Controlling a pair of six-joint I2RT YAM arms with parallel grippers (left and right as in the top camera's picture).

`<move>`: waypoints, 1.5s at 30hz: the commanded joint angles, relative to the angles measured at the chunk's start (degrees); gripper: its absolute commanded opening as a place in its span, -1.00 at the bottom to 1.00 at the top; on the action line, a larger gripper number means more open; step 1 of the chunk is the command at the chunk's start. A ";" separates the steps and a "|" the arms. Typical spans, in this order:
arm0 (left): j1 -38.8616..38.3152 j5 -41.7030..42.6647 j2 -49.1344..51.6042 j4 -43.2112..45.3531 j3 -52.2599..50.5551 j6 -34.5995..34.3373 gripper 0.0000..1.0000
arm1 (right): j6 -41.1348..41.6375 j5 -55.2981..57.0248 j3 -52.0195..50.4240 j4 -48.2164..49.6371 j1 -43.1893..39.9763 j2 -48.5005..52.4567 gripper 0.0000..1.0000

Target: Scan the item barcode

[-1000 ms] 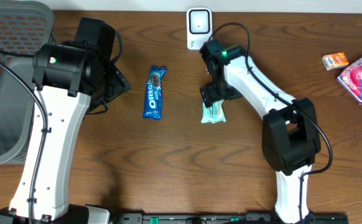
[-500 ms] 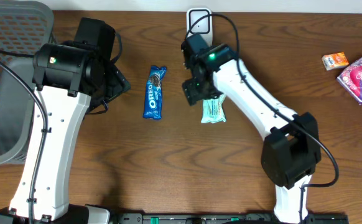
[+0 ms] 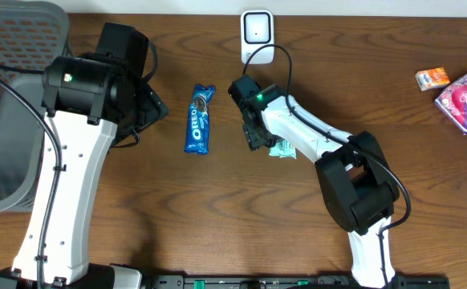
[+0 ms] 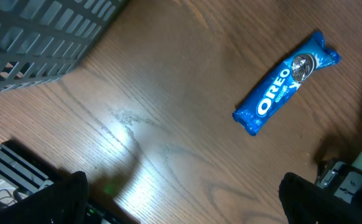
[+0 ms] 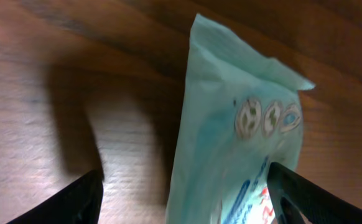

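A mint-green snack packet (image 5: 231, 143) lies on the wooden table, mostly hidden under my right wrist in the overhead view, with only its corner (image 3: 282, 148) showing. My right gripper (image 5: 190, 199) is open and low over the packet. Its left finger stands apart on bare wood, while the right finger is at the packet's edge. The white barcode scanner (image 3: 256, 34) stands at the table's back edge. A blue Oreo pack (image 3: 199, 119) lies left of the right gripper (image 3: 257, 132) and also shows in the left wrist view (image 4: 287, 81). My left gripper (image 4: 187, 211) hangs open above bare wood, holding nothing.
A grey mesh basket (image 3: 9, 120) stands at the left edge, its wall showing in the left wrist view (image 4: 38, 43). At the far right lie an orange box (image 3: 432, 78) and a pink packet (image 3: 464, 99).
My right arm has swung left, folded in and come down over the mint-green packet, and its jaws have narrowed a little. The left arm has not moved.
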 commanded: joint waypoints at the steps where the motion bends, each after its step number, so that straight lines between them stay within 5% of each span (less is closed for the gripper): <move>1: 0.13 -1.16 0.04 -0.22 -0.13 -0.26 0.96 | 0.57 -0.22 -3.37 1.92 -0.66 0.35 0.57; 5: 0.13 -1.16 0.04 -0.22 -0.13 -0.26 0.96 | 0.59 -2.93 -6.51 4.50 -0.79 0.35 0.43; 12: 0.13 -1.16 0.04 -0.24 -0.13 -0.26 0.95 | 0.59 -12.17 -5.62 4.70 -2.40 0.28 -0.70; 14: 0.13 -1.16 0.04 -0.24 -0.13 -0.26 0.96 | 0.57 -16.55 -3.96 3.58 -3.58 0.22 -0.86; 26: 0.13 -1.16 0.04 -0.24 -0.13 -0.26 0.96 | -20.83 -74.18 7.56 -5.14 -16.92 -0.31 -0.76; 34: 0.13 -1.16 0.04 -0.22 -0.13 -0.26 0.96 | -39.04 -85.64 4.74 -14.10 -21.18 -0.24 -0.92; 45: 0.13 -1.16 0.04 -0.24 -0.13 -0.26 0.96 | -44.98 -91.56 -2.01 -14.36 -22.05 -0.24 -0.92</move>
